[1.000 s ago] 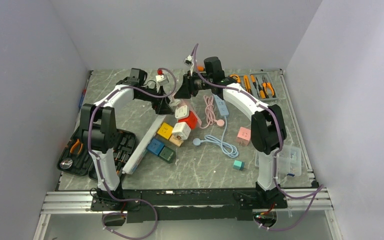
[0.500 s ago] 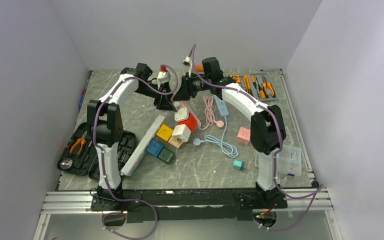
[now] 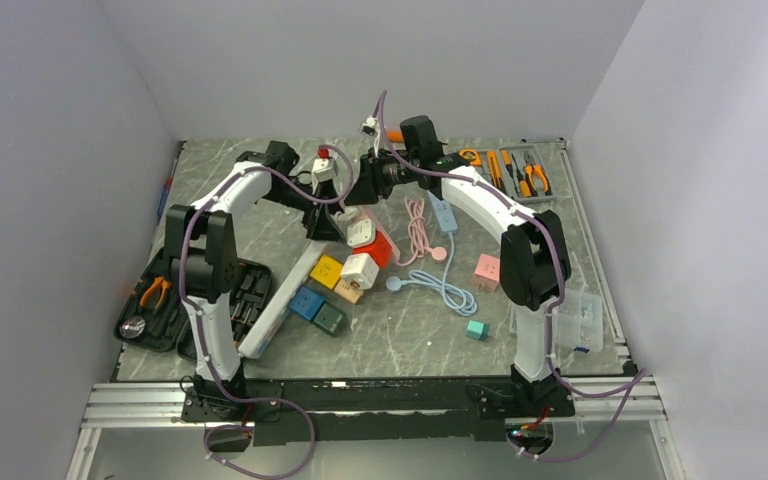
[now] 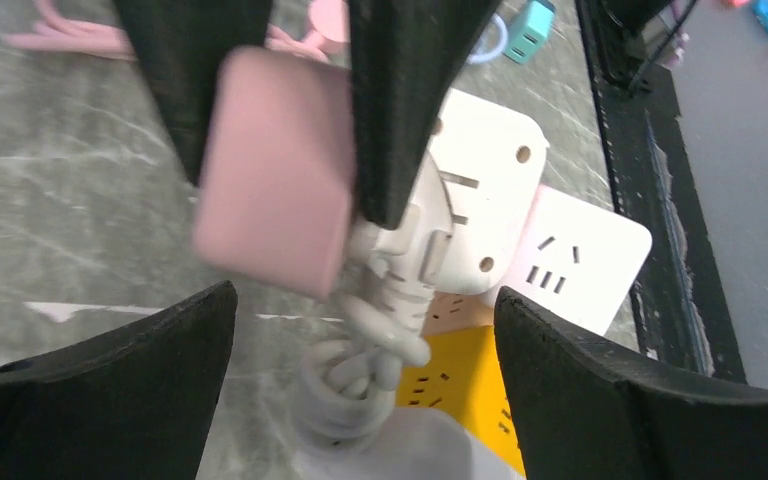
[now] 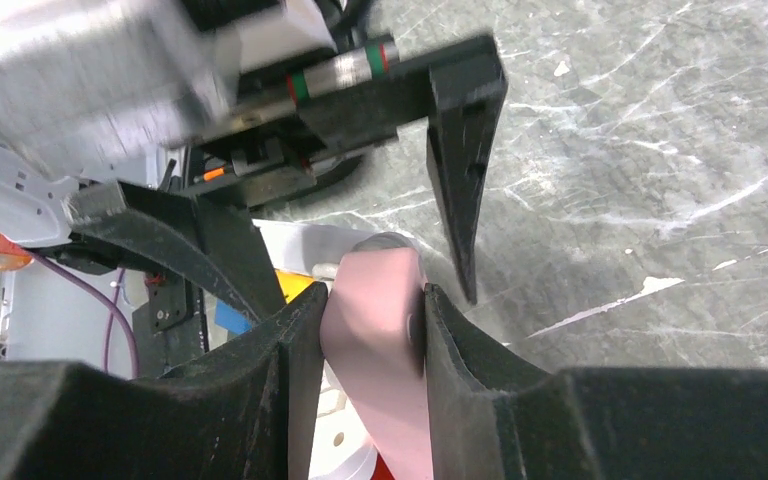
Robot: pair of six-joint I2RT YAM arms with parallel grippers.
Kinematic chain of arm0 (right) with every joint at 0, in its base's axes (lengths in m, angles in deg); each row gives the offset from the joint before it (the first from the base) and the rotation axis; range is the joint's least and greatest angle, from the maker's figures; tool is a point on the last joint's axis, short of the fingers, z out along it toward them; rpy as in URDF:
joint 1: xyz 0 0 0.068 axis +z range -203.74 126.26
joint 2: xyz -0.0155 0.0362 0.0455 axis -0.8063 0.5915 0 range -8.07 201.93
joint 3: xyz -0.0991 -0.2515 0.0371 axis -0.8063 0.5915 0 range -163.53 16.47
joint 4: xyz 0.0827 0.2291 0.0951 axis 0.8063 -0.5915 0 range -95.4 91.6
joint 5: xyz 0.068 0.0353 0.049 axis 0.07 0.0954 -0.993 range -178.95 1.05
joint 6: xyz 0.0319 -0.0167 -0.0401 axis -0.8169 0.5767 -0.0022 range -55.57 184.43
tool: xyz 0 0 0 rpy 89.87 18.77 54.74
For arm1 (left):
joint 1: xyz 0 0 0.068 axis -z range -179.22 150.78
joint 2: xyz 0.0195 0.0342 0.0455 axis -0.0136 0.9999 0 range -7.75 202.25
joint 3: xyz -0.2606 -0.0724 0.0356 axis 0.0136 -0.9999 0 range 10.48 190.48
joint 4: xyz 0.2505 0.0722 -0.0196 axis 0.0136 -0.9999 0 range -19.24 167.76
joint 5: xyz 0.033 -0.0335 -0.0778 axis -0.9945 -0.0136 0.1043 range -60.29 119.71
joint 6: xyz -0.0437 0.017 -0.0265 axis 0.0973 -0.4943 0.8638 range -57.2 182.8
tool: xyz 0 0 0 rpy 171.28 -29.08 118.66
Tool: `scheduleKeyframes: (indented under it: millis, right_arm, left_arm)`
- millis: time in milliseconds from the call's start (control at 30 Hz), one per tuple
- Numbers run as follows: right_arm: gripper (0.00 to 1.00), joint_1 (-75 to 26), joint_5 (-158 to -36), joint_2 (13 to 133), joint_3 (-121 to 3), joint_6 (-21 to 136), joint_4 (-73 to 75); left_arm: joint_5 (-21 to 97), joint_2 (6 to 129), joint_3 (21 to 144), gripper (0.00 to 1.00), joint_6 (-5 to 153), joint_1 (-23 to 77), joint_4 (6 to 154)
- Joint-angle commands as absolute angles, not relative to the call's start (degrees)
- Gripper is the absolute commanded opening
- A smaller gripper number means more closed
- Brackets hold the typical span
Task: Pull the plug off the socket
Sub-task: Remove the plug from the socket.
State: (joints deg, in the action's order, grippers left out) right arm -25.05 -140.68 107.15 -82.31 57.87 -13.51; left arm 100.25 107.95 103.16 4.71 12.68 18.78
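Right wrist view: the right gripper [image 5: 375, 296] is closed on the end of the pink power strip, one finger flat against each side. Beyond it the left gripper's two black fingers [image 5: 463, 190] stand spread wide apart, one on either side of the strip and touching nothing.

The left wrist view shows the same from the other side. The left gripper [image 4: 365, 296] gapes open over the table [image 4: 60, 230], and the strip is held between the right gripper's fingers just beside a white plug. The strip is blurred there, so I cannot tell whether the plug's pins are still seated in the strip or already clear of it. A coiled white cord [image 4: 355, 395] lies below the plug, next to a yellow cube [image 4: 465, 400].

In the top view both grippers meet near the far middle of the table, above the cluster of coloured blocks.
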Motion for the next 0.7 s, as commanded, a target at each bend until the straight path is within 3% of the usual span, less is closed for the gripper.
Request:
scheduleKeyframes:
  millis: [0, 67, 233, 467, 667]
  right_arm:
    - [0.00, -25.43, -144.24, 100.49, -87.31, 56.11, -8.85]
    - [0.00, -25.45, -144.22, 100.32, -87.08, 55.73, -8.24]
    - [0.00, -25.45, -144.40, 100.38, -87.28, 54.91, -7.22]
    - [0.00, -25.40, -144.64, 100.90, -87.02, 53.89, -6.11]
    - [0.00, -25.58, -142.24, 100.96, -86.43, 56.09, -8.21]
  left_arm:
    - [100.82, 103.41, 104.52, 0.99, 11.76, 10.86, 27.92]
    - [101.95, 104.14, 105.69, 0.96, 9.97, 10.93, 25.02]
    - [103.89, 107.99, 109.81, 0.73, 0.72, 12.18, 12.80]
    - [104.87, 110.29, 112.63, 0.71, -4.79, 13.41, 6.13]
    - [102.88, 109.90, 112.89, 0.32, -7.00, 13.37, 3.95]
